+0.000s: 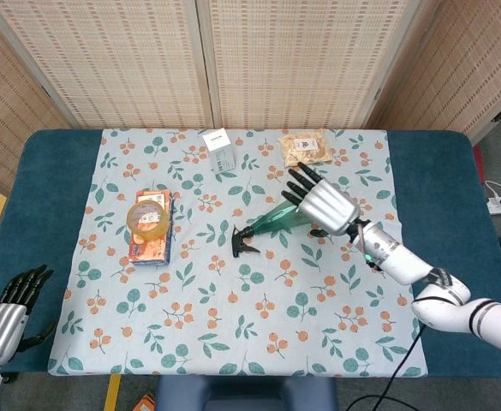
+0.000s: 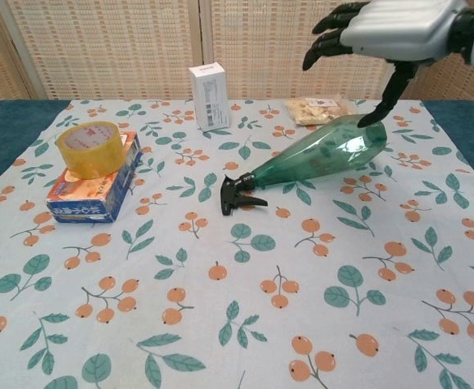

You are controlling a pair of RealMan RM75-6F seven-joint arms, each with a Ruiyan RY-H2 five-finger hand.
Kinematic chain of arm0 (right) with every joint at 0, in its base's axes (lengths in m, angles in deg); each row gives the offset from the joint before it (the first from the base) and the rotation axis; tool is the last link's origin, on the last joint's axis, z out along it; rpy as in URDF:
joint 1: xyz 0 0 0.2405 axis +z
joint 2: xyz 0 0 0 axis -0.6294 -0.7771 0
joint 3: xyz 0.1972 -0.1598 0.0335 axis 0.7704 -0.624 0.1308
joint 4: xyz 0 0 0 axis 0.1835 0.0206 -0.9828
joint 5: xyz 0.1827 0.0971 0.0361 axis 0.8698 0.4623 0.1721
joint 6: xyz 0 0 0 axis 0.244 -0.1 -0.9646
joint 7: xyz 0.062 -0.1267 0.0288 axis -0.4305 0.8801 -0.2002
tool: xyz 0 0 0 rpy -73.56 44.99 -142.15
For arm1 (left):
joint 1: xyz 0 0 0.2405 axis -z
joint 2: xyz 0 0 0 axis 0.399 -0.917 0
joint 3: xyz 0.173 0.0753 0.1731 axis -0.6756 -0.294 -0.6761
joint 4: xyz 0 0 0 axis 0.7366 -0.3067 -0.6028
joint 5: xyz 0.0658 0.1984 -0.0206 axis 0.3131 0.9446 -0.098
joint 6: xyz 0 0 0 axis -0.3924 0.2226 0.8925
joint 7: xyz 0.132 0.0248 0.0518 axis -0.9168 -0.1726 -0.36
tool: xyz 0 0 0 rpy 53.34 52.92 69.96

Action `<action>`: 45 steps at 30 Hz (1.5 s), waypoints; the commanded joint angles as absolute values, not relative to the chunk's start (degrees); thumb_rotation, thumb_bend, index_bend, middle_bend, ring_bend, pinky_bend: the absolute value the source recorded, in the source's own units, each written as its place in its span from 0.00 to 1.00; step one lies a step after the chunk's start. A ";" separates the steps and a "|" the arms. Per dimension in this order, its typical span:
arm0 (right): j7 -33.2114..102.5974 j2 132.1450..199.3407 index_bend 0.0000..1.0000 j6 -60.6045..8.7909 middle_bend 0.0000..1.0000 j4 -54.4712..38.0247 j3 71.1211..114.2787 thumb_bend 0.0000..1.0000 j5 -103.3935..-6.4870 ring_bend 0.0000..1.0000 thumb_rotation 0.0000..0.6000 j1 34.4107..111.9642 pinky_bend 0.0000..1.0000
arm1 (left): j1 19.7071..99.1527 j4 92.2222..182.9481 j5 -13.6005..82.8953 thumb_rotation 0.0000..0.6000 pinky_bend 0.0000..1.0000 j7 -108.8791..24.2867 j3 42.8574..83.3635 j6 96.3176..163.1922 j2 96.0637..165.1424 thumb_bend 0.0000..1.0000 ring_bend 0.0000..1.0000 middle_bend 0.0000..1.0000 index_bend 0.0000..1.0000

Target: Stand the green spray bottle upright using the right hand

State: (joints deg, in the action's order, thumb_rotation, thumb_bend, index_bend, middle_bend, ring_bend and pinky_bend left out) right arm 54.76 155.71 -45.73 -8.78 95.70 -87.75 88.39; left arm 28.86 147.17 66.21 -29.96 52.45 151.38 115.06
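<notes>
The green spray bottle [image 2: 318,157] lies on its side on the patterned cloth, its black trigger head [image 2: 237,195] pointing left and toward the front, its wide base to the back right. In the head view the bottle [image 1: 273,220] is partly covered by my right hand [image 1: 323,204]. That right hand [image 2: 390,31] hovers above the bottle's wide end with its fingers spread and empty; the thumb hangs down close to the base. My left hand [image 1: 8,310] rests off the cloth at the front left corner, holding nothing.
A white box [image 2: 209,96] stands at the back centre and a snack bag [image 2: 322,109] lies at the back right. A yellow tape roll [image 2: 91,149] sits on a blue-orange box [image 2: 91,191] at the left. The floral cloth [image 2: 237,324] covers a blue table [image 1: 36,188].
</notes>
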 commanded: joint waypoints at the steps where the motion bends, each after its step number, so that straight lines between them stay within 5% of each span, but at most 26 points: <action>1: 60.91 159.56 0.17 -51.07 0.17 -6.85 94.80 0.00 -85.52 0.00 1.00 91.76 0.02 | 28.91 147.15 66.10 1.00 0.06 -29.57 52.49 151.27 115.01 0.26 0.00 0.00 0.00; 16: 72.25 171.09 0.22 -50.78 0.23 1.31 95.85 0.00 -69.36 0.01 1.00 92.22 0.02 | 28.92 147.04 66.71 1.00 0.06 -27.96 52.35 151.74 114.79 0.26 0.00 0.00 0.00; 38: 75.64 181.44 0.23 -53.02 0.23 12.90 93.35 0.00 -63.54 0.01 1.00 98.36 0.02 | 28.93 146.51 66.75 1.00 0.06 -26.87 52.53 152.20 114.69 0.26 0.00 0.00 0.00; 45: 75.59 183.96 0.31 -53.70 0.28 16.49 91.85 0.00 -63.49 0.03 1.00 99.35 0.02 | 28.98 146.50 66.52 1.00 0.06 -26.31 52.55 151.96 114.61 0.26 0.00 0.00 0.00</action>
